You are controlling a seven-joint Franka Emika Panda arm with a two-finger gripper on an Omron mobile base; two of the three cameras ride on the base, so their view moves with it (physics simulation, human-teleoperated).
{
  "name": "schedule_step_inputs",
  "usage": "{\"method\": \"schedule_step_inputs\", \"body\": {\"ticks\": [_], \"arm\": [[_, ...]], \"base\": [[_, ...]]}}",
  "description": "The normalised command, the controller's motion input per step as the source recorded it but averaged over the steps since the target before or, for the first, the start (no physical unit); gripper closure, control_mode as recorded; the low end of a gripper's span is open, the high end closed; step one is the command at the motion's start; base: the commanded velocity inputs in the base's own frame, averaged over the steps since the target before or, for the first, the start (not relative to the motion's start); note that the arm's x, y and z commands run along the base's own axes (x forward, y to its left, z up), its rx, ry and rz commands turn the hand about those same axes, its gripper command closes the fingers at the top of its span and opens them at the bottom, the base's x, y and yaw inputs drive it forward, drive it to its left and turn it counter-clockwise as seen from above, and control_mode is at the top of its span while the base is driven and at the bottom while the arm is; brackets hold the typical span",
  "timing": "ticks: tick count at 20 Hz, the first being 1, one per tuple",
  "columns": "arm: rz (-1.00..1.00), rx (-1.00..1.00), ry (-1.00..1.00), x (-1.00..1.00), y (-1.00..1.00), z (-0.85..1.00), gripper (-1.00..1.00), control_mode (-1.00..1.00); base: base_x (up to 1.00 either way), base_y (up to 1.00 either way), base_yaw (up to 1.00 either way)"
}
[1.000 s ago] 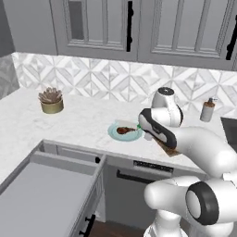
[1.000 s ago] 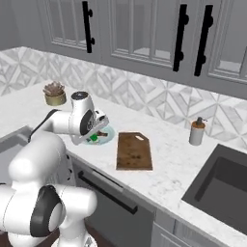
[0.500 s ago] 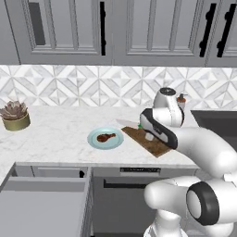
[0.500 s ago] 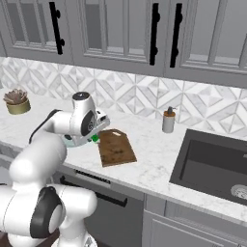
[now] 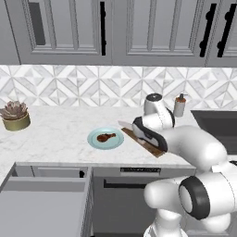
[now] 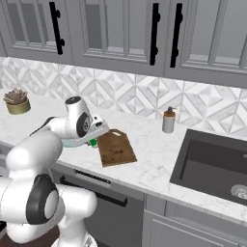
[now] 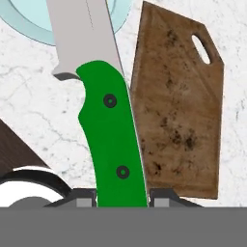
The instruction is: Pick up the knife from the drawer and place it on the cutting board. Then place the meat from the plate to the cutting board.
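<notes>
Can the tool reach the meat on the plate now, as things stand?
Probably not yet. The tool is shut on the knife, so it has no free grip. The meat lies open on the plate, beside the board, with nothing over it.

Both base views look forward and down at one counter (image 5: 55, 134) from opposite sides; the hand view looks seemingly straight down, close above it.

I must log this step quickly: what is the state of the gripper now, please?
Gripper: closed on the green handle of the knife, held above the counter beside the cutting board.
</notes>
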Motion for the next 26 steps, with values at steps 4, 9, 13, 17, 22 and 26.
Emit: {"method": "schedule_step_inputs", "body": {"ticks": [4,9,13,17,22,26], "arm": [[-0.08,0.00,0.00,0.33,-0.09,-0.22,1.00,-1.00],[-0.02,0.00,0.00,0.28,-0.27,-0.21,1.00,-1.00],[-0.01,0.00,0.00,0.17,-0.31,-0.17,1.00,-1.00],[-0.01,0.00,0.01,0.11,-0.34,-0.13,1.00,-1.00],[0.00,0.00,0.03,0.19,-0.23,-0.21,1.00,-1.00],[0.00,0.00,0.06,0.37,-0.04,-0.38,1.00,-1.00]], "base": [[0.00,0.00,0.00],[0.00,0.00,0.00],[0.00,0.00,0.00],[0.00,0.00,0.00],[0.00,0.00,0.00],[0.00,0.00,0.00]]}}
